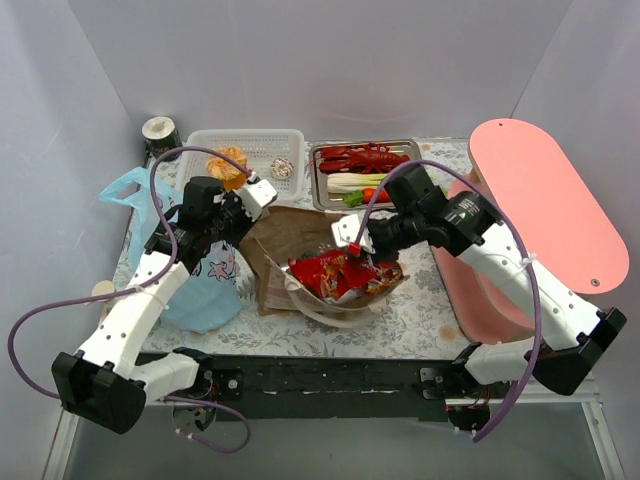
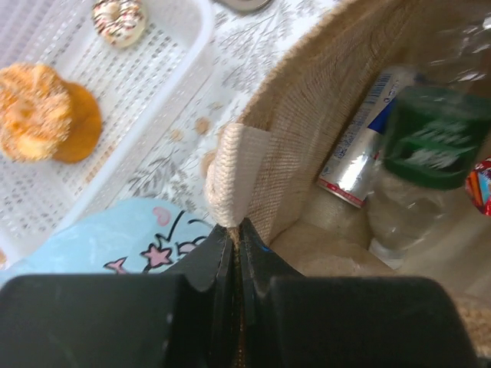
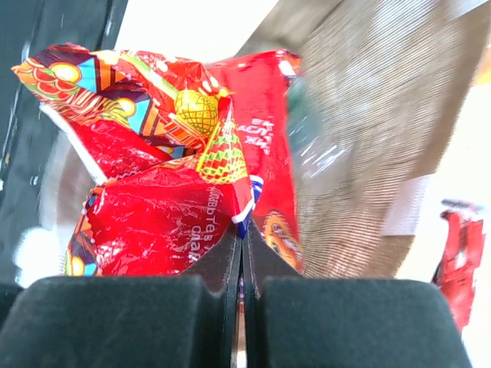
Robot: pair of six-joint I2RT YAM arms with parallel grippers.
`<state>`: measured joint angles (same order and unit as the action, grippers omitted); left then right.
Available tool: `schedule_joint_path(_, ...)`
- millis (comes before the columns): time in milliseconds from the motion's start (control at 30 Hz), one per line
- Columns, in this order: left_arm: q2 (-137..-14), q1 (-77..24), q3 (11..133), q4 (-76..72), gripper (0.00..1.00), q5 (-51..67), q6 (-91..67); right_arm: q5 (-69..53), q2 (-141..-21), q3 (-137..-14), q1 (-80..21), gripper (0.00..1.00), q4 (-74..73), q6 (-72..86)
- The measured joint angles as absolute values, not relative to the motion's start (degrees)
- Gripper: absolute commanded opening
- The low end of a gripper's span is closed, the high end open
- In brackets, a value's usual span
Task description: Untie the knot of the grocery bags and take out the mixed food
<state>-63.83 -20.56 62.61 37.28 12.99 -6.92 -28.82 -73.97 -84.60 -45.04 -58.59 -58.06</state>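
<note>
The brown paper bag lies open in the middle of the table. My left gripper is shut on its rim by the pale handle, seen close in the left wrist view. My right gripper is shut on the edge of the shiny red snack packet, shown in the right wrist view with the packet above the jaws. Inside the bag lies a slim drink can. The light-blue plastic bag sits at the left.
A clear bottle with a green label sits in the paper bag. The white basket holds the orange cupcake piece and small donut. A metal tray holds the lobster and leek. A pink board stands at the right.
</note>
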Motion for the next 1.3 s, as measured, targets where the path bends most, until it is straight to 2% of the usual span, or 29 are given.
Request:
schedule_joint_path(233, -64.82, -16.05, 62.94, 36.62, 0.0, 9.37, -2.44, -32.16, -81.08, -103.2, -44.97, 0.01, -57.47, -50.57)
schedule_joint_path(367, -65.8, -12.53, 63.33, 35.77, 0.0, 8.97, 1.32, -33.19, -82.43, -109.43, -44.82, 0.01, -54.57, -45.56)
schedule_joint_path(433, -66.7, -10.59, 64.23, 35.62, 0.31, 8.78, 1.98, -33.45, -82.46, -111.2, -44.4, 0.01, -52.49, -43.07)
schedule_joint_path(500, -68.12, -9.23, 66.72, 36.45, 0.71, 8.49, 1.96, -33.87, -82.43, -112.33, -43.22, 0.01, -50.26, -40.45)
schedule_joint_path(633, -70.85, -7.97, 76.93, 38.09, 0.91, 11.22, -1.65, -34.13, -82.15, -112.6, -38.83, 0.01, -46.87, -37.01)
schedule_joint_path(833, -68.05, -8.25, 88.23, 37.01, 0.98, 26.85, -5.87, -33.28, -81.21, -110.67, -32.1, 0.01, -43.99, -34.63)
schedule_joint_path(967, -67.02, -10.68, 90.13, 36.86, 0.98, 35.75, -6.11, -32.71, -81.17, -109.1, -29.74, 0.01, -42.0, -32.49)
schedule_joint_path(1133, -68.62, -21.28, 85.6, 34.79, 0.98, 36.69, -2.66, -33.65, -81.1, -108.81, -29.56, 0.01, -41.67, -30.63)
schedule_joint_path(1300, -73.82, -27.16, 83.09, 30.72, 0.98, 36.21, 1.48, -36.23, -81.1, -108.81, -29.76, 0.01, -42.22, -30.22)
